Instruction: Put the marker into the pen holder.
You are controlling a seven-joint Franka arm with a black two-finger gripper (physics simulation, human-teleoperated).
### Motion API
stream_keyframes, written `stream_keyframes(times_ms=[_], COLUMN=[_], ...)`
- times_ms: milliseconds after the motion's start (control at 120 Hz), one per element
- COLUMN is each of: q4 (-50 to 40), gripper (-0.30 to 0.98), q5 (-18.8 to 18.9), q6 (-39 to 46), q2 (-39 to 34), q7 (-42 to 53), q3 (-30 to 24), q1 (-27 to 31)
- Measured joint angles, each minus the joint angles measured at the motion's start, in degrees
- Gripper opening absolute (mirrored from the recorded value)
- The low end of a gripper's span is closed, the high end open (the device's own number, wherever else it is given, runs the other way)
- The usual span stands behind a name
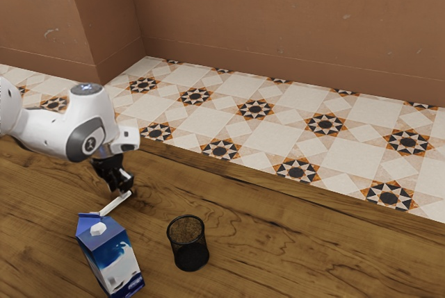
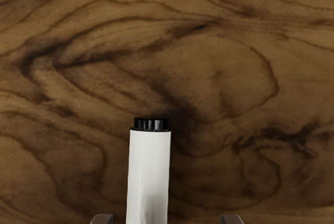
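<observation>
End effector (image 1: 124,180) = released: fingertips set wide apart in wrist view, marker (image 1: 115,203) btwn them w/ a gap on each side, off-center, closer to one fingertip than the other. No grip on it.

Marker loc: outside the pen holder (image 1: 190,247), under/right by the end effector, at the table (image 1: 271,249). Ext. view: white barrel runs at a slant, one end by the fingertips, other end near the top of the milk carton (image 1: 111,256). Can't tell if marker touches carton. Wrist view: white barrel w/ short blk end piece, blk end pointing away from the end effector, wood grain behind it.

Pen holder: blk mesh cup, round rim, upright on table, to the ext. view's right of the carton, w/ bare wood btwn the two. Well apart from the end effector.

Carton: blue + white, w/ white cap on the sloped top, upright on table, nearer the ext. cam than the marker.

Arm (image 1: 52,131): white w/ gray parts, comes in from ext. view's left, blk end effector angled down twd table.

Bkgd: brown wood table; past its edge, tiled floor (image 1: 271,142), off-white w/ blk + orange star pattern; plain brownish wall (image 1: 278,20) behind, w/ a corner at ext. view's left.
</observation>
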Motion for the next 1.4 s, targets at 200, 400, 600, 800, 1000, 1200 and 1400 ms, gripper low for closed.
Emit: stream_keyframes(times_ms=[200,400,600,800,1000,1200,1400], q4=[1.6,2.3,2.6,2.6,2.6,1.8,-0.4], gripper=[0.21,0.21,0.21,0.13,-0.03,-0.08,-0.1], q5=[0.6,0.8,1.0,1.0,1.3,2.0,2.4], q6=[0.1,0.1,0.1,0.1,0.1,-0.6,-2.4], q2=[2.9,4.5,5.3,5.8,5.7,-1.2,-14.8], q7=[0.1,0.2,0.3,0.4,0.3,0.0,-0.9], q3=[0.0,0.0,0.0,0.1,0.1,0.0,-3.5], q1=[0.0,0.0,0.1,0.5,0.7,-0.3,-7.4])
